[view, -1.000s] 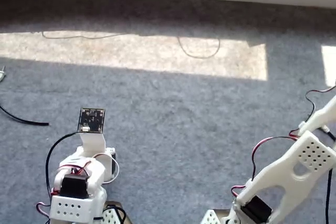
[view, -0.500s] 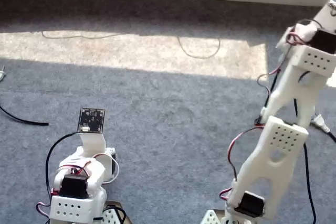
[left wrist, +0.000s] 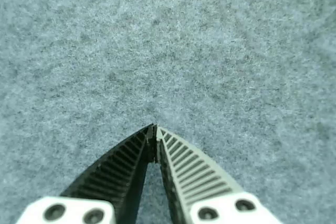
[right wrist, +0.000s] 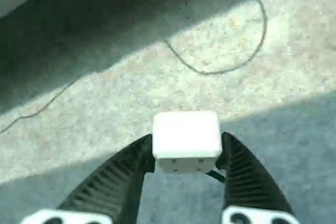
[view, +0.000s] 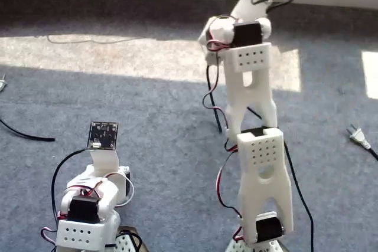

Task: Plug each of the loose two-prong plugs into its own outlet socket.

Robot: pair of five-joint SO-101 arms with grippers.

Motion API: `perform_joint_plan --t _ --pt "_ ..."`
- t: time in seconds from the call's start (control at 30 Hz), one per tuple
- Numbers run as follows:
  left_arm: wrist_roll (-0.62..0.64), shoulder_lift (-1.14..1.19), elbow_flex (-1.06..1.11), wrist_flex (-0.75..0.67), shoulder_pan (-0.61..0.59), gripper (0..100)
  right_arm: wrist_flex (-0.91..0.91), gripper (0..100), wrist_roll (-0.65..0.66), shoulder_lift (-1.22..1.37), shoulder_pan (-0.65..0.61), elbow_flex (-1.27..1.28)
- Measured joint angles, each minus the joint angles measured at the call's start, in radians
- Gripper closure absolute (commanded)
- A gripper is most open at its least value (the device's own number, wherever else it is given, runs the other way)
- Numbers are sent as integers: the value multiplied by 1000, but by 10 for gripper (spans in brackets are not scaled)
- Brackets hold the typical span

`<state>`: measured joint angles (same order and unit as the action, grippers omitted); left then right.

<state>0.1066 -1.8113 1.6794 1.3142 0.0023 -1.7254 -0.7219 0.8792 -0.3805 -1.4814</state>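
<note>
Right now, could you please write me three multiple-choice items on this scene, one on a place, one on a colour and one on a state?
1. Where does the two-prong plug lie?
A) loose on the carpet
B) on a shelf
C) in a bowl
2. What colour is the socket block in the right gripper?
A) black
B) white
C) red
3. How is the left gripper?
A) wide open
B) shut on a plug
C) shut, empty
Key: 1A, the high view shows it on bare carpet; 2B, the right wrist view shows it white; 3C, its fingers meet with nothing between.
</note>
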Motion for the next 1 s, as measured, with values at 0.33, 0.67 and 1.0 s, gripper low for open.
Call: perform_joint_plan --t 0.33,0.67,1.0 --pt "0 0 0 0 0 993 8 817 -265 -2 -31 448" --pt "0 0 0 0 0 993 46 567 -278 2 -32 583" --pt "0 0 0 0 0 990 3 567 -14 -109 -31 267"
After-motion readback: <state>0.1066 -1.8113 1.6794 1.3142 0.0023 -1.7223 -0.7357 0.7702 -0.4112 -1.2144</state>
